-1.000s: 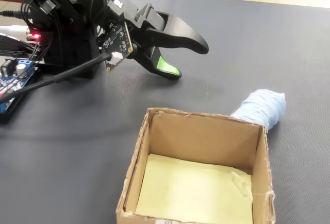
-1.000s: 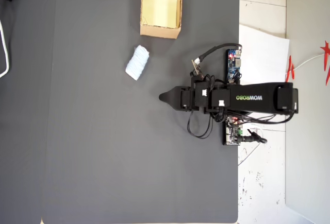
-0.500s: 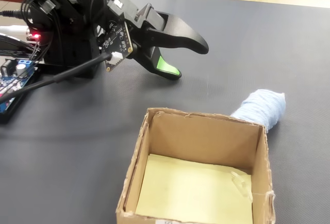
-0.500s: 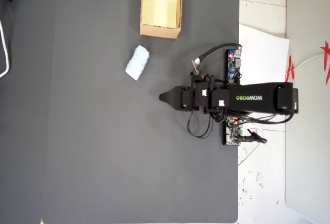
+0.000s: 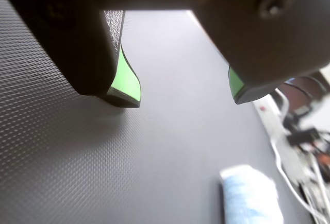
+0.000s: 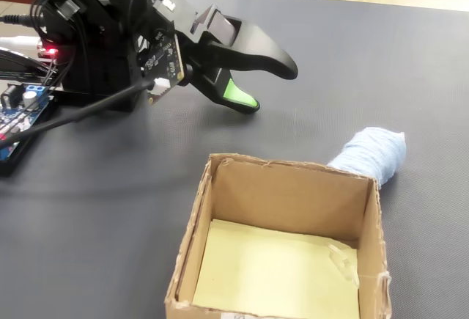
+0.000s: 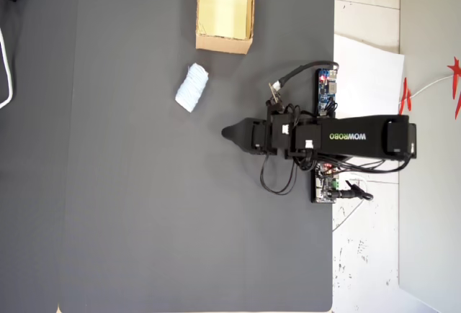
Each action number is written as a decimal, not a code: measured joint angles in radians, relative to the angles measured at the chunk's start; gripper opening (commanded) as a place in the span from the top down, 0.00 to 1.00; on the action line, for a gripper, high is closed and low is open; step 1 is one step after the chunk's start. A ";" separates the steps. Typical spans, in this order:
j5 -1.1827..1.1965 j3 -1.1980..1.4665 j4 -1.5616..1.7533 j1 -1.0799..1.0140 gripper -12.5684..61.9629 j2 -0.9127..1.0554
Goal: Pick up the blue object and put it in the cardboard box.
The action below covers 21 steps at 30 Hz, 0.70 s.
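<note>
Arm posture first: your gripper reaches low over the dark mat, jaws parted and empty. It has barely shifted in the last second. One blue object lies well apart, just beside one cardboard box.

I see a pale blue ribbed bundle, brown cardboard box with yellowish floor, dark grey dotted mat, black gripper with green pads.
</note>
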State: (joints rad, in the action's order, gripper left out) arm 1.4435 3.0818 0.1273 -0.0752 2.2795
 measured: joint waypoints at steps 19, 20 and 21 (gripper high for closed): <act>-0.209 -0.129 -0.135 -0.193 0.39 0.000; -0.210 -0.153 -0.161 -0.192 0.39 0.000; -0.212 -0.199 -0.209 -0.189 0.39 0.000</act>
State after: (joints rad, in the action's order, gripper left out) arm 1.2318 2.8823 -0.0813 -0.2638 2.2795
